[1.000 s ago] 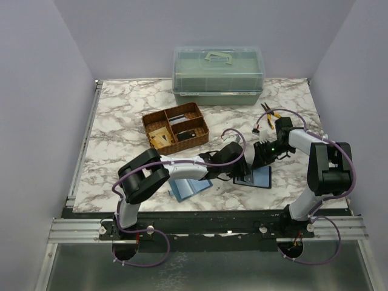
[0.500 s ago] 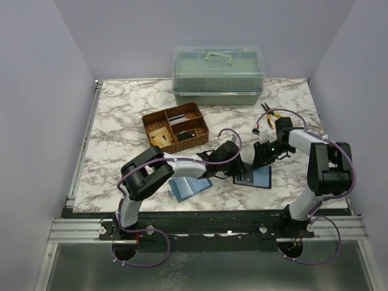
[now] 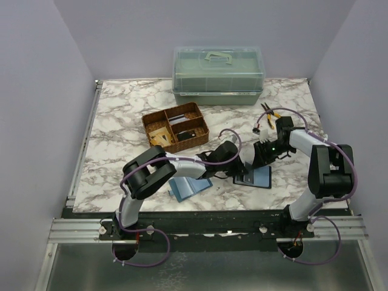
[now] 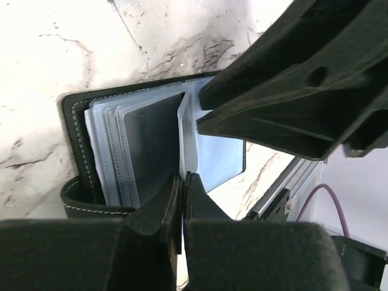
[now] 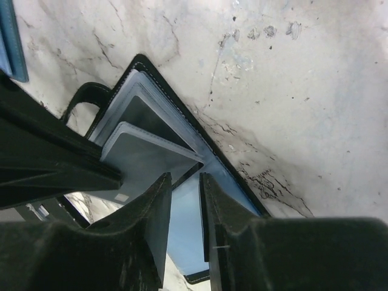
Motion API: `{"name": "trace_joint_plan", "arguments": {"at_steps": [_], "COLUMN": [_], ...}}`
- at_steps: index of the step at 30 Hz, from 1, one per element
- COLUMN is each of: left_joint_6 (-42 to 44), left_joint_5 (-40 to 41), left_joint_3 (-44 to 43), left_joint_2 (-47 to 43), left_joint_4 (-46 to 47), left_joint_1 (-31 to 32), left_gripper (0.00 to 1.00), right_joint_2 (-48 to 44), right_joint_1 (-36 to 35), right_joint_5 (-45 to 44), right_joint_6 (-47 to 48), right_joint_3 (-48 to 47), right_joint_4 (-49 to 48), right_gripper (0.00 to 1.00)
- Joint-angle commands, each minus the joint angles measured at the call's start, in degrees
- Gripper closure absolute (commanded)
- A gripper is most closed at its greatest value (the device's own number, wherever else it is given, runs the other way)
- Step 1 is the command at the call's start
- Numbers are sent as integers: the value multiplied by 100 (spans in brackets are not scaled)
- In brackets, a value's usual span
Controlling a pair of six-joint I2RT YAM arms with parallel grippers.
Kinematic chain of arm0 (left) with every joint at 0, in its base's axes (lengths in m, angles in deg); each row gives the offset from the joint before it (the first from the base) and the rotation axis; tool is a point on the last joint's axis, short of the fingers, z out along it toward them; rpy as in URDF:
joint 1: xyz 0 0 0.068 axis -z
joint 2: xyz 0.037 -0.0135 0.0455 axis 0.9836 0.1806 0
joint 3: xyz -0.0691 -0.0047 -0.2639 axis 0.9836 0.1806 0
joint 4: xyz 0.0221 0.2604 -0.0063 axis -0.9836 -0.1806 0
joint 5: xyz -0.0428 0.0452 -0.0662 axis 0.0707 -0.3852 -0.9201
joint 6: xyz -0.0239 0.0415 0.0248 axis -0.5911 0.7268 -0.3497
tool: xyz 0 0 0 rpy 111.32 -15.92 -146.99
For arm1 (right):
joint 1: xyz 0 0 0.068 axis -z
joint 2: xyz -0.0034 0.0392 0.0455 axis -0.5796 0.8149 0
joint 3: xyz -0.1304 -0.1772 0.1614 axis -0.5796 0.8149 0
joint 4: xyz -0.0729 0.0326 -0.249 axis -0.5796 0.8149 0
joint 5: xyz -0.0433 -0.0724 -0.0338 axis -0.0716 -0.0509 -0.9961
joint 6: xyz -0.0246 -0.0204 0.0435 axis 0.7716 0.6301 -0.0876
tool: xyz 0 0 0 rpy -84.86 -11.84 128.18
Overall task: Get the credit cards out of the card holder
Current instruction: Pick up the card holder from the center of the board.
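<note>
Top view: your card holder lies open on the table, front right. Its long axis runs roughly left-right, half hidden under the left gripper and right gripper. Left wrist: the jaws pinch a clear sleeve. Right wrist: the jaws sit narrowly apart, and you can't tell whether they grip anything.

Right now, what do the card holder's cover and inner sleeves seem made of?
The card holder has a cover of matte black leather or imitation, judging by pale stitching along its edge. The sleeves are probably thin plastic, smooth and translucent.
</note>
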Motion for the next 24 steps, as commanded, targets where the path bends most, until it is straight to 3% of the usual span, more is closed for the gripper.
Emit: {"name": "trace_joint_plan", "arguments": {"at_steps": [1, 6, 12, 19, 24], "left_joint_6": [137, 102, 163, -34, 33], "left_joint_5": [-22, 49, 239, 117, 39], "left_joint_3": [515, 1193, 1846, 2300, 2303], "left_joint_2": [-255, -644, -986, -864, -875], "left_joint_4": [396, 1272, 2637, 4625, 5132], "left_joint_1": [-101, -217, -300, -397, -409], "left_gripper": [100, 100, 100, 100, 100], "right_joint_2": [-434, -871, -1014, -351, 58], "right_joint_1": [256, 479, 475, 476, 476], "right_joint_5": [80, 652, 2627, 4035, 4372], "right_joint_6": [91, 211, 289, 645, 956], "right_joint_3": [-71, -199, -421, -624, -771], "right_joint_4": [111, 209, 569, 1186, 1604], "right_gripper": [67, 64, 64, 61, 62]}}
